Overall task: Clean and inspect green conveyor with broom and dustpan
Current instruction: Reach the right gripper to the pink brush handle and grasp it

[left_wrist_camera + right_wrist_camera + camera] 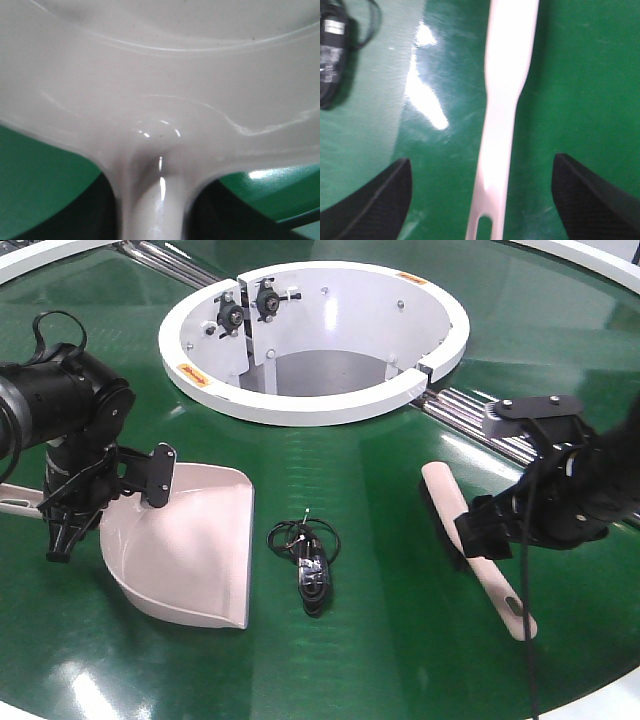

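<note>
Left tool (65,523) is gripping the beige-pink plastic dustpan (190,540); right tool (481,197), open, is moving above the narrow beige-pink broom (498,590), likely requiring lowering before closure.

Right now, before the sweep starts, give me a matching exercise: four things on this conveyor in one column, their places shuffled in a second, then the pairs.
Things
1. dustpan
2. broom
3. black adapter with cord
4. white ring

Places
A. lying between the two pink tools
B. far middle of the green conveyor
C. on the robot's left side
D. on the robot's right side

Pairs: 1-C, 2-D, 3-A, 4-B
</note>
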